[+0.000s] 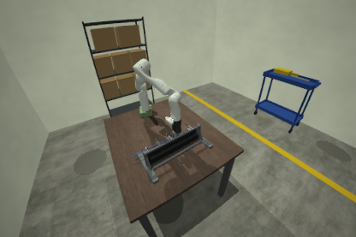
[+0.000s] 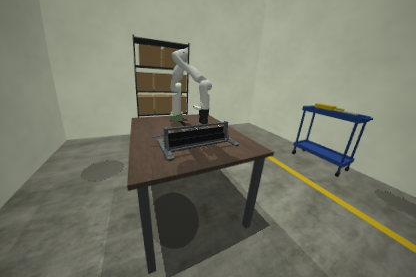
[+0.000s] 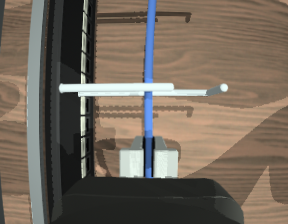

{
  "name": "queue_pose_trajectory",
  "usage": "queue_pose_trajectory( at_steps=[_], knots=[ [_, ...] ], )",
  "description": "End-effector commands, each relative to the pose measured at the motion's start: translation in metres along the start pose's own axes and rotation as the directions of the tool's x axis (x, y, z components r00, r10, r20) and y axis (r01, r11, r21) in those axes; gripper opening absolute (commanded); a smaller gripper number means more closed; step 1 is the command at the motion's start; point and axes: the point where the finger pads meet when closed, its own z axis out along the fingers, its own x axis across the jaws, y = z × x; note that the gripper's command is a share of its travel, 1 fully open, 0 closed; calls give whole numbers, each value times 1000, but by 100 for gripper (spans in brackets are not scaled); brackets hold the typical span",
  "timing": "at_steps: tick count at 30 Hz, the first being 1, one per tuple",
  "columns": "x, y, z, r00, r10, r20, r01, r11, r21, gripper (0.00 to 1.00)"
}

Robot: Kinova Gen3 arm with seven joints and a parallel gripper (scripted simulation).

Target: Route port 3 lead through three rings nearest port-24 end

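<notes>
My gripper (image 3: 148, 150) (image 1: 176, 133) is shut on the blue lead (image 3: 150, 40) in front of the patch panel (image 3: 70, 135) (image 1: 171, 148) (image 2: 196, 136). In the wrist view the lead runs straight on from the fingertips, through a white wire ring (image 3: 190, 92); it appears to pass under the ring's upper bar and over its lower one. In the top view the blue lead (image 1: 136, 155) sticks out past the rack's left end, and it also shows in the exterior view (image 2: 157, 137). The fingertips are hidden behind the panel in the exterior view. Other rings are too small to judge.
The rack stands on the wooden table (image 1: 124, 175) (image 2: 150, 167) on grey feet (image 1: 150, 174) (image 2: 167, 151). Its grey rail (image 3: 35, 125) runs along the left of the wrist view, beside the panel. The arm's green base (image 1: 145, 111) is at the table's far side.
</notes>
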Motion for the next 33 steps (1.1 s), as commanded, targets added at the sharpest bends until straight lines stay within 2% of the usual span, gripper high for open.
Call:
queue_pose_trajectory(
  at_steps=[1, 33],
  knots=[
    [-6, 4, 1, 1000, -7, -1, 7, 1000, -5, 0],
    [-12, 4, 1, 1000, -7, -1, 7, 1000, -5, 0]
  ],
)
